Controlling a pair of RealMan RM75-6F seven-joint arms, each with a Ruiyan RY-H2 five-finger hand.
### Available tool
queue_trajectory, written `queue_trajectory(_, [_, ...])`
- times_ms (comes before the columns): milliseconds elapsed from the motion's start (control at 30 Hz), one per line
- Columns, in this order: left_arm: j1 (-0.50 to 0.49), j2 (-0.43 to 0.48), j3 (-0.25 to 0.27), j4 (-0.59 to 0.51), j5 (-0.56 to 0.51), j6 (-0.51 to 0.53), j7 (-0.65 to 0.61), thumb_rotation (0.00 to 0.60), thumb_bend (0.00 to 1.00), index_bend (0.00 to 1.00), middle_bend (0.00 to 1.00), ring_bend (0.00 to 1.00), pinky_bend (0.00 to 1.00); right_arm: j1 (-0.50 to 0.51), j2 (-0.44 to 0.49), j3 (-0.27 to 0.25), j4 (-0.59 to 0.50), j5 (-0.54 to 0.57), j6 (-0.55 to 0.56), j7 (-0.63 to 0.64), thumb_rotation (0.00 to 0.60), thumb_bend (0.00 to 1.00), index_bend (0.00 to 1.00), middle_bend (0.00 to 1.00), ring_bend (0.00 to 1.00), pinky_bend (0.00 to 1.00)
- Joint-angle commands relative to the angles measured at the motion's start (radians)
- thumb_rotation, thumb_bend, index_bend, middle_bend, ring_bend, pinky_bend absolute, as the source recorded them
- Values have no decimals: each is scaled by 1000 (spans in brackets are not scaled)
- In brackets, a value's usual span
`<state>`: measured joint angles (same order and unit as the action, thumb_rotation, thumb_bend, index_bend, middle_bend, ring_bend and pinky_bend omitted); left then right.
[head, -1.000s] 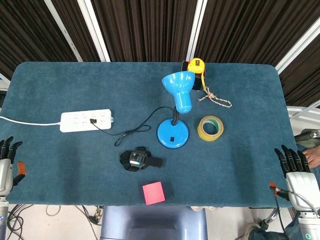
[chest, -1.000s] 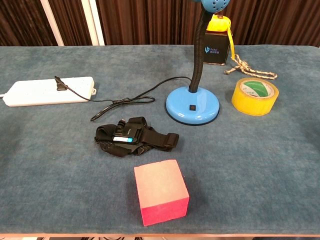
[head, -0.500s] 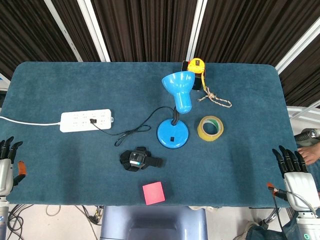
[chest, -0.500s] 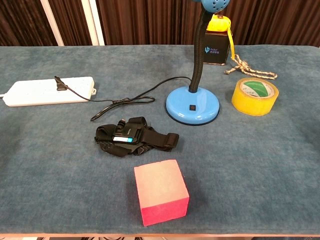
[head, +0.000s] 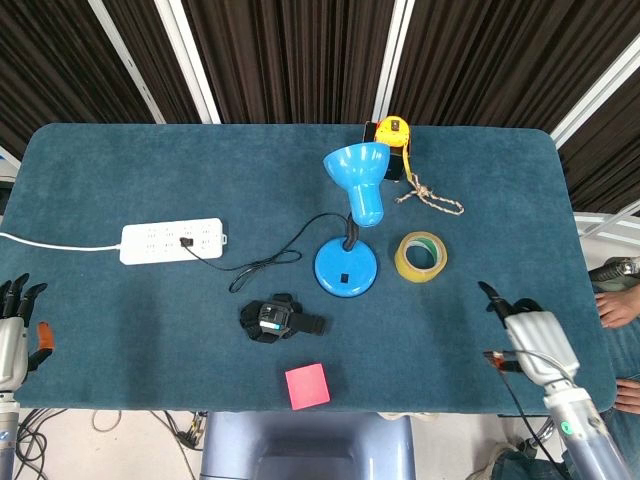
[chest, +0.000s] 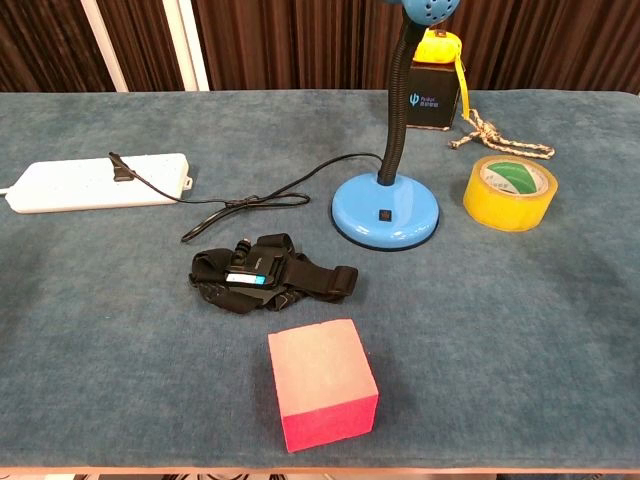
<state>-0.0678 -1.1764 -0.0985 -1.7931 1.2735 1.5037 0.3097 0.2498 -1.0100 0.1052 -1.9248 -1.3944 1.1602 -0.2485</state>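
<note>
Blue table (head: 130, 160) fills the head view. On it, biggest first: blue desk lamp (head: 346, 268) near centre, its cord running out at 9 o'clock to the white power strip (head: 150, 242). The yellow tape roll (head: 421, 256) lies flat near the lamp base at its 3 o'clock, apart from it. The black strap mount (head: 280, 320) is at the lamp's 7 o'clock, with the pink block (head: 307, 385) at 6 near the front edge. The yellow tape measure (head: 392, 130) and rope (head: 435, 198) are at 12 to 1.

The right hand (head: 525, 330) hovers over the table at the roll's 5 o'clock, near but not touching, fingers apart and holding nothing. The left hand (head: 10, 330) sits over the table near its left edge at 8 o'clock, fingers spread and empty. The chest view shows neither hand.

We judge the roll the nearest thing to the right hand. A good reach comes in low from 5 o'clock. Fingers should be spread wide enough to span the rim, thumb on the near wall. It should stay off the lamp base at 9 and the rope at 12.
</note>
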Motion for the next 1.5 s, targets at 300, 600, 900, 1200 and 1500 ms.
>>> queue_trajectory(300, [-2,3,-3,0,-13,-8,-7,600,638,162,28,0,0,270,-197,80,5,398,-214,-265,600,569,0,611,753,534])
queue_trajectory(600, [-4,5,-4,-2,-19,-14,-10,600,639,162,28,0,0,383,-347,85,49,550,-205,-387,600,626,0,619,760,641])
queue_trajectory(900, [-6,6,-5,-4,-26,-18,-9,600,639,162,28,0,0,472,-448,91,102,671,-174,-459,600,695,0,622,762,725])
queue_trajectory(1200, [-6,7,-5,-3,-29,-18,-10,600,639,162,29,0,0,537,-494,98,145,770,-170,-485,600,695,0,622,762,787])
queue_trajectory(1500, [-6,6,-7,-2,-30,-15,-11,600,638,162,29,0,0,584,-521,92,171,827,-171,-499,600,695,0,622,762,838])
